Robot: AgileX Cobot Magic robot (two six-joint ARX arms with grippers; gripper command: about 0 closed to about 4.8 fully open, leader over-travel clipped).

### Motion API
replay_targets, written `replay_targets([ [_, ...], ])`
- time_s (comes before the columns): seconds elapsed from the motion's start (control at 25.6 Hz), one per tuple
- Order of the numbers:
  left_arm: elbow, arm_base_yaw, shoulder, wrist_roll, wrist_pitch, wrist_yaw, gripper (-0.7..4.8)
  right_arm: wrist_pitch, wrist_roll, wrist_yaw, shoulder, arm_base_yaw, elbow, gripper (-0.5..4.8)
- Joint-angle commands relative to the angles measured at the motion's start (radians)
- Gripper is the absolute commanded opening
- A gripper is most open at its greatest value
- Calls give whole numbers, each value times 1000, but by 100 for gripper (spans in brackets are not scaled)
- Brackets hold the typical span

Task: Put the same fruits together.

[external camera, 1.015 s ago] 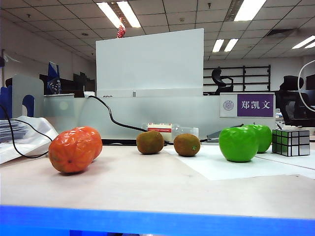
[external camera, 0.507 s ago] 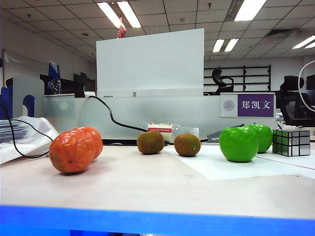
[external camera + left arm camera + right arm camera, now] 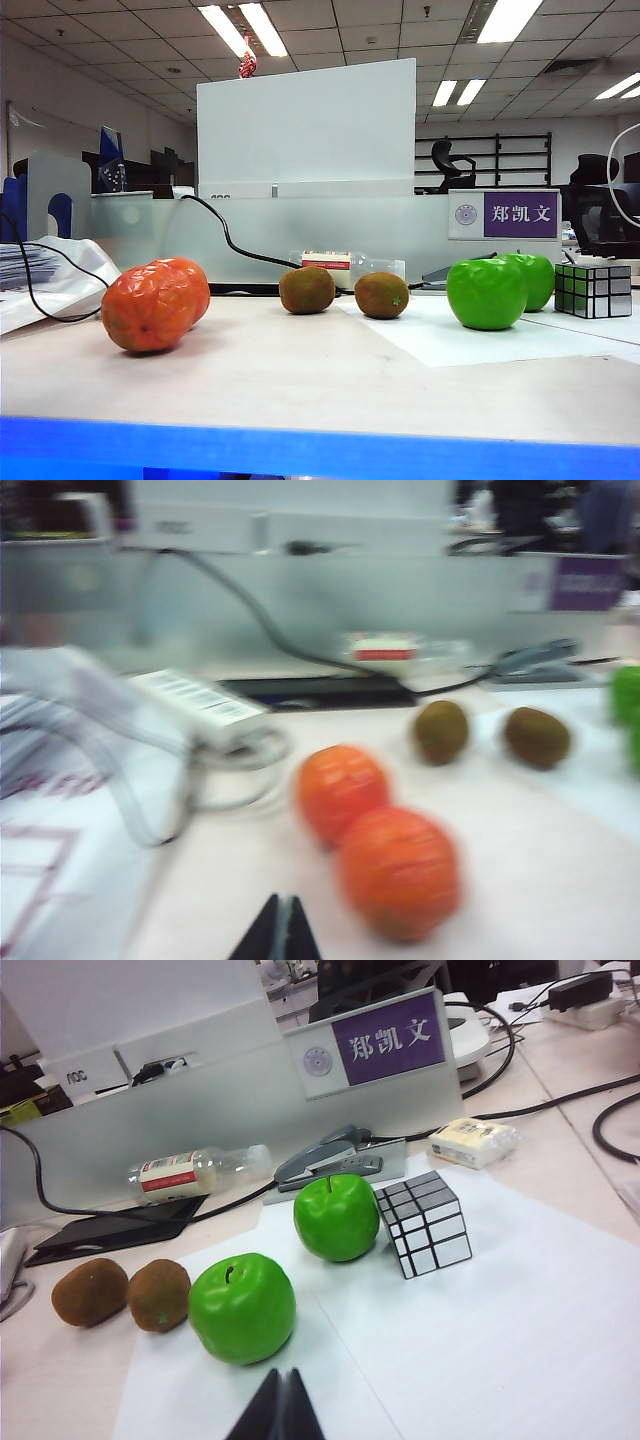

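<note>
- The left claw (image 3: pixel 278 930) is closed with nothing in it, its dark tips pressed together above the table (image 3: pixel 560 880), near the closer of the two orange fruits (image 3: pixel 400 872).
- The second orange fruit (image 3: pixel 340 790) touches the first just behind it; the left wrist view is blurred.
- The right claw (image 3: pixel 280 1408) is likewise closed and empty, hanging over a white paper sheet (image 3: pixel 500 1330) close to the nearer green apple (image 3: pixel 243 1307).
- The other green apple (image 3: pixel 337 1217) sits farther back, touching a silver mirror cube (image 3: pixel 425 1222).
- Two brown kiwis (image 3: pixel 90 1291) (image 3: pixel 159 1294) lie side by side beside the nearer apple, the closer one on the sheet's edge, the other off it.
- From the exterior view, oranges (image 3: pixel 152 302) sit on the left, kiwis (image 3: pixel 307 290) in the middle, apples (image 3: pixel 488 293) on the right.
</note>
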Motion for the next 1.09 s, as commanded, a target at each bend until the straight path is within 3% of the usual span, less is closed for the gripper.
replay_targets([
  [0.04,1,181,-2,-10,-5,19,-1,11,-2,1,-1,1,4,-5],
  [0.2,1,261,-2,-15,-4,15,-1,10,-2,-3,-1,0,4,-5],
  [0.51,1,259,-2,-17,-4,8,-1,10,-2,-3,-1,0,4,-5],
  [0.74,1,259,-2,-102,-3,-16,0,10,-2,-3,-1,0,4,-5],
  [1.09,1,259,-2,-97,-4,-14,-1,10,-2,-3,-1,0,4,-5],
])
